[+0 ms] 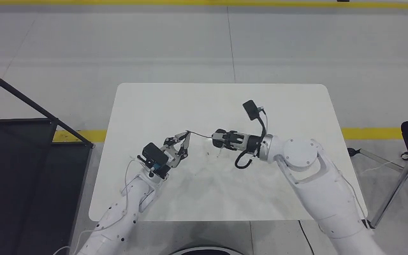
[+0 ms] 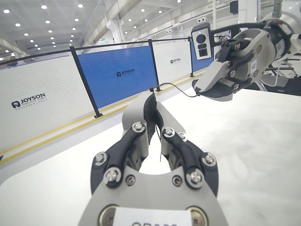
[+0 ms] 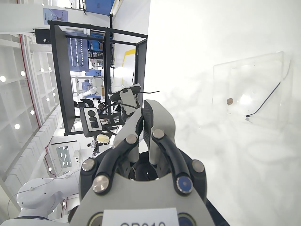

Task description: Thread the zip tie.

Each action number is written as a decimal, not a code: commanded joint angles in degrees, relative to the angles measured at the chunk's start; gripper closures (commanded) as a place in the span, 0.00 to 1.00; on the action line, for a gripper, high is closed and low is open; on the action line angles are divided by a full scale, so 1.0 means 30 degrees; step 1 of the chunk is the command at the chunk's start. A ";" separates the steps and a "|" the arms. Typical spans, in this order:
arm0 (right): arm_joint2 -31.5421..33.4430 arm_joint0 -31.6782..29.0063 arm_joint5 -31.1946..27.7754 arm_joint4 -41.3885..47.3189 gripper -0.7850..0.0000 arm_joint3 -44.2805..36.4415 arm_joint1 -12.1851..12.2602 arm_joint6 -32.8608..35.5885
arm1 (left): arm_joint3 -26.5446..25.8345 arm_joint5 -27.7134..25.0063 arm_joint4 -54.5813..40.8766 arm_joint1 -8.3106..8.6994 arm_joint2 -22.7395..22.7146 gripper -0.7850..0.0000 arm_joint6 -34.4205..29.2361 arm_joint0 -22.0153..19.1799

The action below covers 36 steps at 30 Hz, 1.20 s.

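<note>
The left jaws are clamped together on the zip tie (image 2: 151,90), with its small head at their tips and a thin loose end hanging behind them. The right jaws pinch the strap's far end. The tie spans the short gap between the arms, above the middle of the tabletop (image 1: 287,108). A second zip tie (image 3: 265,101) lies on a clear sheet (image 3: 235,76) on the tabletop.

Overhead camera faces the table (image 1: 191,108); wrist cameras face each other.
</note>
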 commanded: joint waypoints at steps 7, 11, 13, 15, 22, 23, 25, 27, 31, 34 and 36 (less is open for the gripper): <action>0.0060 0.0108 0.0526 0.0220 1.00 0.0062 -0.0043 -0.0072 | 0.0037 0.0342 0.0238 -0.0054 -0.0074 1.00 0.0226 0.0046; 0.0090 0.0096 0.0445 0.0210 1.00 0.0050 -0.0044 0.0003 | 0.0109 0.0643 0.0797 -0.0081 0.0011 1.00 0.0319 0.0008; 0.0144 0.0038 0.0291 0.0284 1.00 0.0001 -0.0043 -0.0009 | 0.0149 0.0887 0.1089 -0.0101 0.0068 1.00 0.0369 0.0003; 0.0227 -0.0064 0.0024 0.0301 1.00 -0.0079 -0.0027 0.0022 | 0.0212 0.0961 0.1284 -0.0125 0.0147 1.00 0.0409 -0.0026; 0.0606 -0.0478 -0.0774 0.0630 1.00 -0.0279 0.0012 -0.0141 | 0.0355 0.1008 0.1614 -0.0169 0.0214 1.00 0.0542 -0.0091; 0.0659 -0.0537 -0.0873 0.0660 1.00 -0.0312 0.0021 -0.0129 | 0.0364 0.1009 0.1620 -0.0176 0.0213 1.00 0.0548 -0.0092; 0.0775 -0.0664 -0.1094 0.0804 1.00 -0.0381 0.0030 -0.0181 | 0.0384 0.1042 0.1639 -0.0189 0.0202 1.00 0.0554 -0.0096; 0.0877 -0.0784 -0.1248 0.0876 1.00 -0.0402 0.0044 -0.0197 | 0.0394 0.1058 0.1664 -0.0203 0.0203 1.00 0.0583 -0.0099; 0.0850 -0.0789 -0.0983 0.0514 1.00 -0.0430 0.0071 -0.0072 | 0.0463 0.1055 0.1742 -0.0226 0.0202 1.00 0.0634 -0.0117; 0.0630 -0.0612 -0.0553 0.0113 1.00 -0.0404 0.0056 0.0041 | 0.0487 0.1020 0.1780 -0.0239 0.0198 1.00 0.0722 -0.0103; 0.0527 -0.0532 -0.0409 0.0019 1.00 -0.0392 0.0034 -0.0004 | 0.0501 0.0981 0.1880 -0.0242 0.0203 1.00 0.0771 -0.0094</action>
